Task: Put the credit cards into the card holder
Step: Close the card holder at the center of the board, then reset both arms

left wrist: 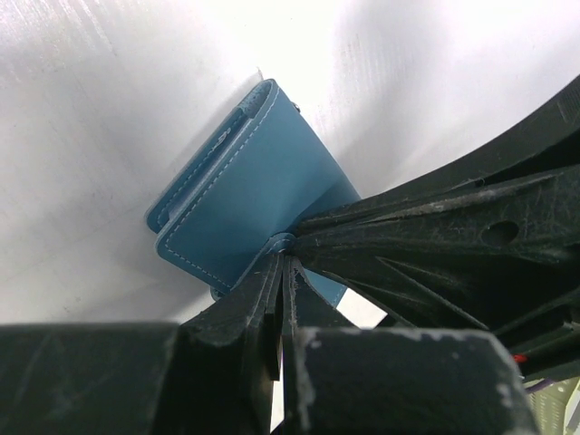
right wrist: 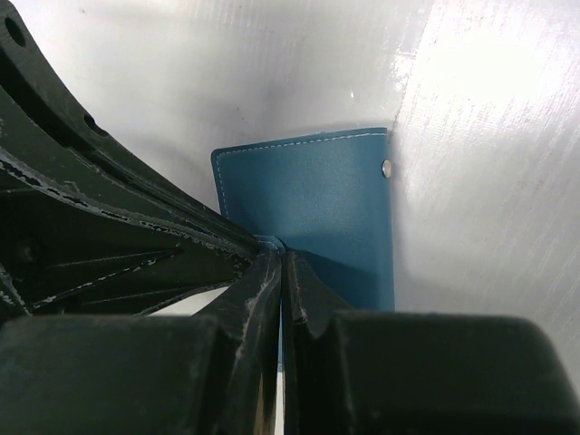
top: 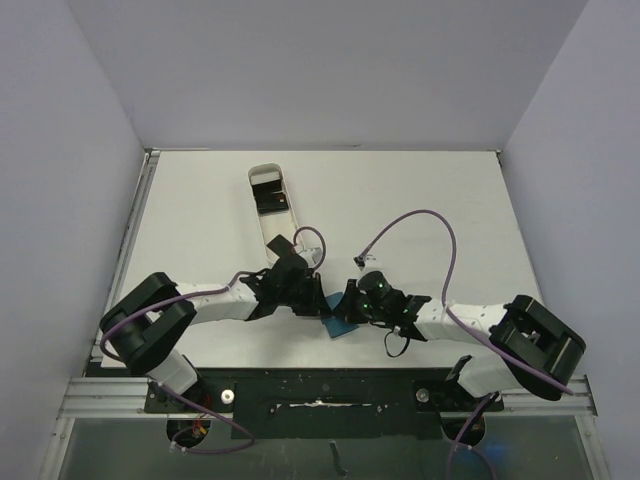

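Teal card holder (left wrist: 245, 190), mid-frame, is pinched by left tool (left wrist: 283, 252) and right tool (right wrist: 281, 251); letting go of it next seems wise.

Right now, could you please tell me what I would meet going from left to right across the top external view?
left arm's bulky black joint → white tray → card holder → right arm's bulky black joint. The gripper tips overlap the holder, so they are left out.
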